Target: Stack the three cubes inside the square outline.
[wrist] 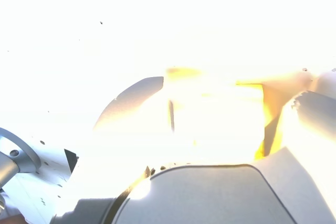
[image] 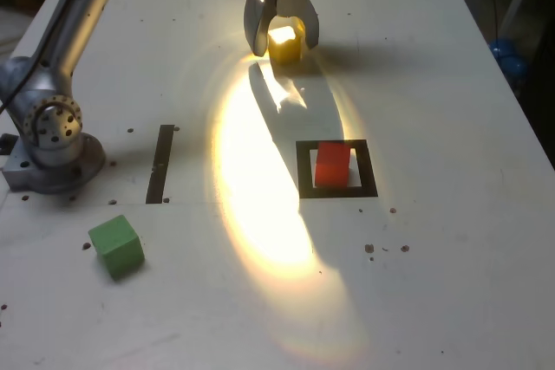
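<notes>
Exterior view, left to right. Arm base at the far left of the bench. Green cube near the front left, loose, turned at a slant to the bench edges, well apart from everything; judged not yet handled. Thin dark strip beside the base, long axis running front to back, not the target. Yellow cube at the back centre, sitting between the two fingers of the pincer; fingers bracket it closely, but full clamp or just closing, cannot tell. Red cube upright inside the square outline, roughly squared to it, judged the stack's bottom layer. Yellow likely goes on it next. Cubes have no long axis. Wrist view washed out by glare; only edges of the yellow cube show, beside parts of the gripper and arm.
</notes>
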